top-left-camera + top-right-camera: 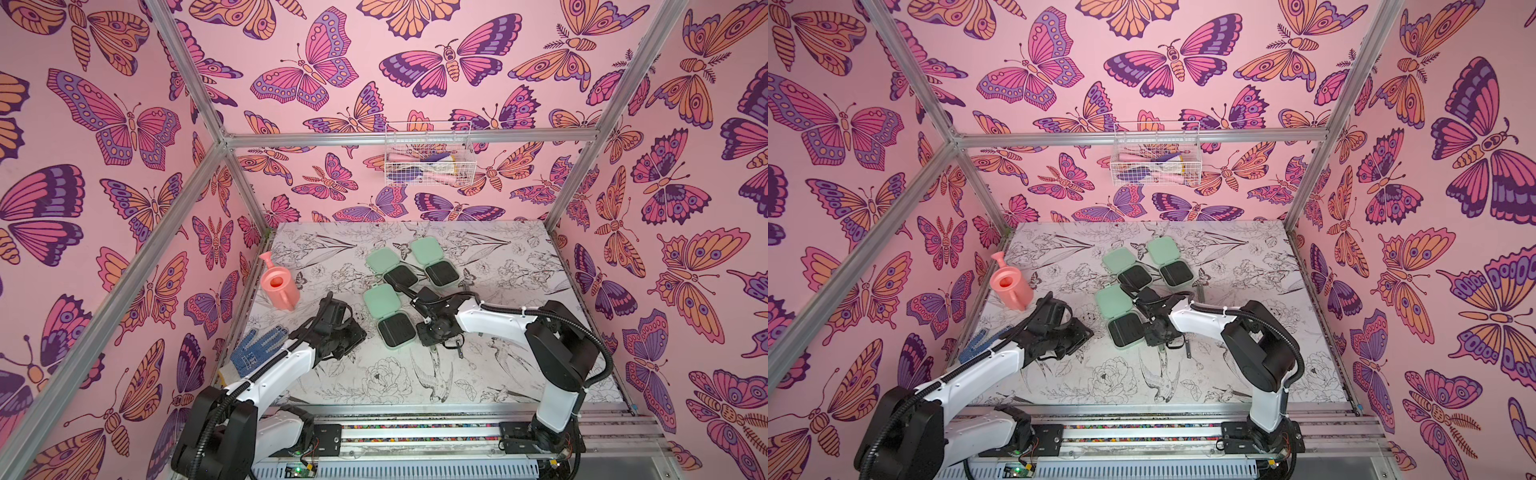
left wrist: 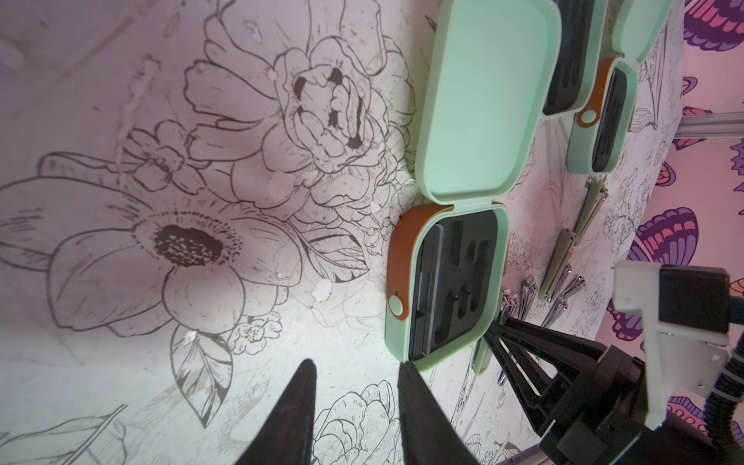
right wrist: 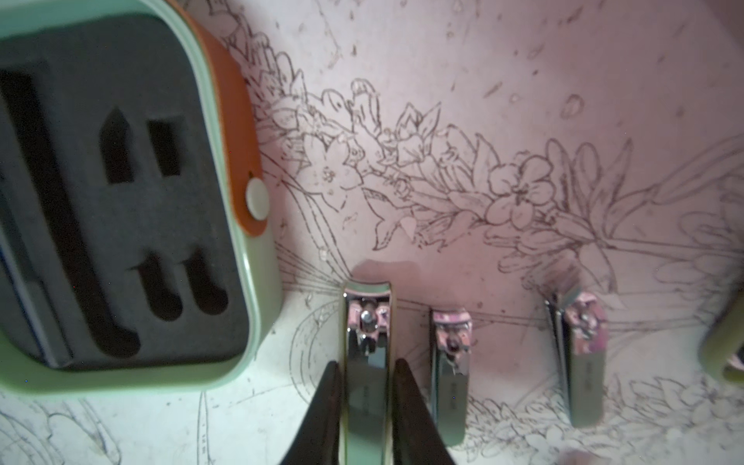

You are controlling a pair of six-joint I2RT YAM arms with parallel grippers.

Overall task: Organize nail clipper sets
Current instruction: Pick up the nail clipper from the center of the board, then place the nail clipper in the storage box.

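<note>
Three mint-green cases lie open on the floral table, lids flat and black foam up: a near one (image 1: 397, 330) (image 1: 1124, 330) and two farther back (image 1: 400, 276) (image 1: 441, 274). In the right wrist view my right gripper (image 3: 367, 376) is shut on a grey metal nail clipper (image 3: 367, 322) lying beside the near case (image 3: 116, 193). Two more clippers (image 3: 449, 362) (image 3: 581, 350) lie next to it. In both top views the right gripper (image 1: 438, 332) (image 1: 1156, 332) points down just right of that case. My left gripper (image 2: 356, 372) (image 1: 359, 332) stands open and empty left of the same case (image 2: 451, 282).
A pink watering can (image 1: 279, 286) stands at the table's left. A blue dotted glove (image 1: 257, 349) lies by the left arm. A white wire basket (image 1: 428, 156) with tools hangs on the back wall. More slim tools (image 2: 559, 265) lie past the near case.
</note>
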